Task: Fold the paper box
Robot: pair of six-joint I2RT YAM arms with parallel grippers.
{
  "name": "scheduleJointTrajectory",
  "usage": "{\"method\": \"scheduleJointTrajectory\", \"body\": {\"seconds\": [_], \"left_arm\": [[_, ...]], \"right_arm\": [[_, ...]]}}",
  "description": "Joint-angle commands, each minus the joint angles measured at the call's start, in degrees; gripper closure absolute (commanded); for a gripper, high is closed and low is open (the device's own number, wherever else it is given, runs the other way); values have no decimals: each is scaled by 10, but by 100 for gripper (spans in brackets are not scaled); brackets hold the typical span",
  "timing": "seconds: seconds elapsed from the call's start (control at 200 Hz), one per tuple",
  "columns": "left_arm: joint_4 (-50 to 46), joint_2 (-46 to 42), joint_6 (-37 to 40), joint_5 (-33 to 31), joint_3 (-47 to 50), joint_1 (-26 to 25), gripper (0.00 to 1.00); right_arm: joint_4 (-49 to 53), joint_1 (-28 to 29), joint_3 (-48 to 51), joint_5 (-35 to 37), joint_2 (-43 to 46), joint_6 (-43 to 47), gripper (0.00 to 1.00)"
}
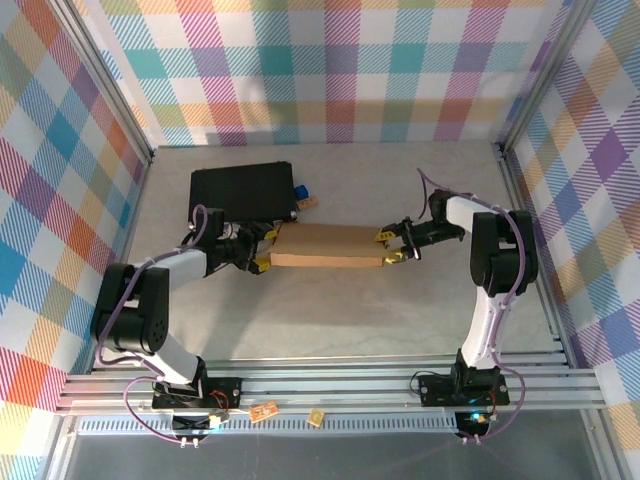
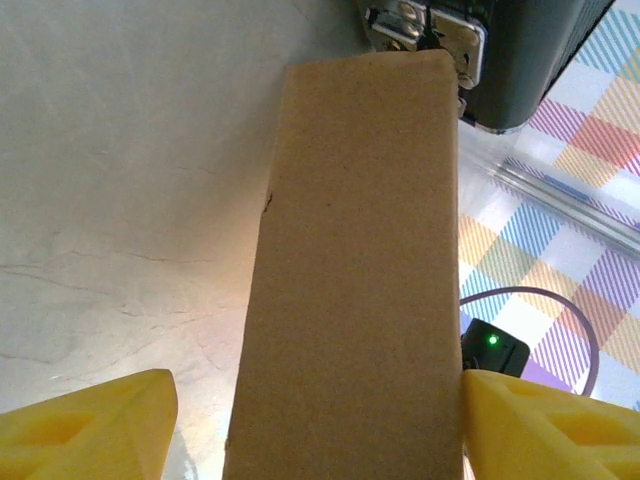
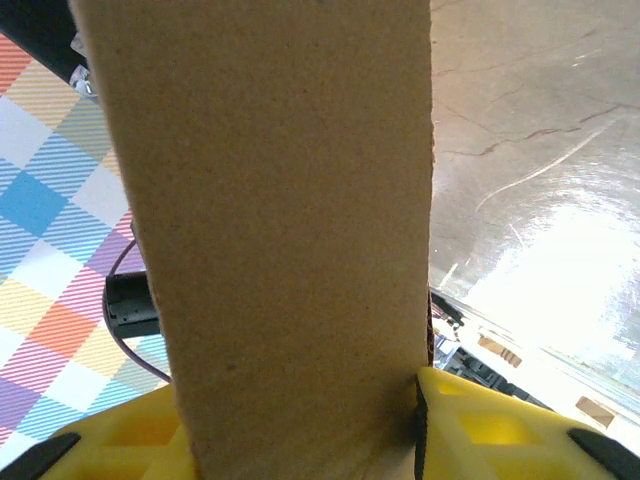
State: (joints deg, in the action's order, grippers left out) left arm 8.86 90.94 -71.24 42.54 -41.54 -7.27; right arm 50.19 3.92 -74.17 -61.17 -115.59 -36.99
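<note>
We see the paper box (image 1: 325, 246), a long flat slab of plain brown cardboard, at mid worktop (image 1: 330, 320), the left end effector (image 1: 266, 248) open astride one end, the right end effector (image 1: 385, 248) clamping the other

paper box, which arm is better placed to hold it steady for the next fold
Probably right: the right pincer has both fingers against the paper box end, while the left pincer straddles the other end with one finger apart.

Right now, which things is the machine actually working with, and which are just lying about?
In use: paper box; left gripper straddling one end; right gripper clamping the other.
Lying about: black case; small blue object beside it.
</note>
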Motion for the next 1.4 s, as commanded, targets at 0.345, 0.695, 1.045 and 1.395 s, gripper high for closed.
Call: {"method": "scheduleJointTrajectory", "body": {"seconds": [0.345, 0.695, 1.045, 1.395], "left_arm": [[166, 22, -158, 13, 32, -44, 29], [189, 23, -201, 28, 43, -45, 45], [148, -28, -246, 15, 51, -52, 67], [-129, -154, -263, -47, 30, -57, 76]], "right_arm": [[31, -2, -12, -13, -30, 28, 58], [58, -19, -32, -10, -46, 54, 57], [65, -21, -43, 24, -24, 55, 39], [96, -21, -80, 118, 48, 78, 29]]}}
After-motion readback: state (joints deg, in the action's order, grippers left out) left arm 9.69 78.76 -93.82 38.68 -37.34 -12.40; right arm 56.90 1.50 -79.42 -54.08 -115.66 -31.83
